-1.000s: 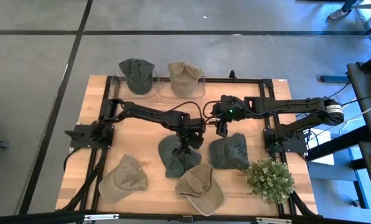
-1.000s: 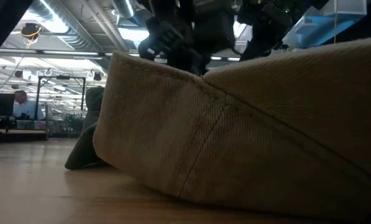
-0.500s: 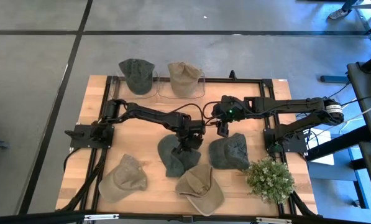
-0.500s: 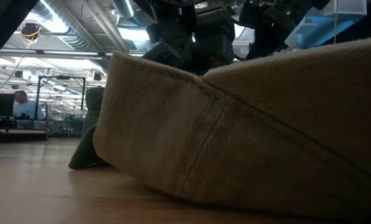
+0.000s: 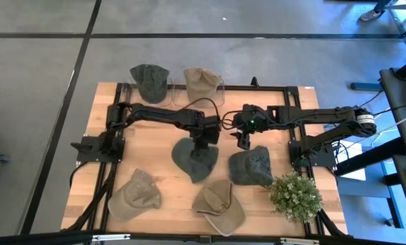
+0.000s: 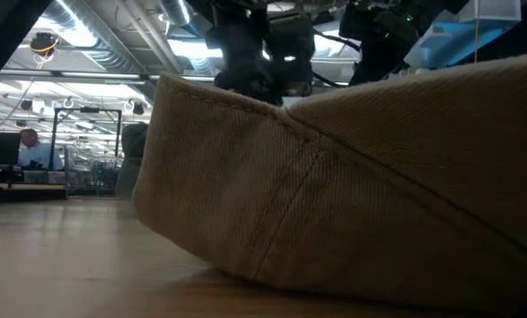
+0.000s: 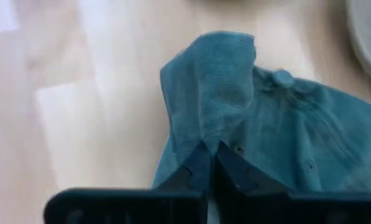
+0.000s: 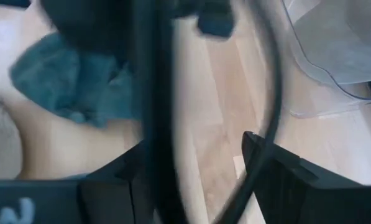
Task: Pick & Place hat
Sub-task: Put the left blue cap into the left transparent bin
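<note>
While the left gripper (image 5: 201,139) pinches a fold of the dark green hat (image 5: 194,160) — the cap still rests on the table just below its closed fingers — the right gripper (image 5: 244,141) waits just beside it, jaws apart, over bare wood, clear of the grab.

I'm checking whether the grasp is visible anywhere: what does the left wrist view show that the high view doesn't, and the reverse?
Only the left wrist view shows the left gripper with its fingertips pinched shut on a fold of the dark green hat.

Only the high view shows the layout: the right gripper open beside it, two tan hats near the front edge, a second dark hat, a plant, and two hats at the far edge.

Both show the held hat on the wooden table.
</note>
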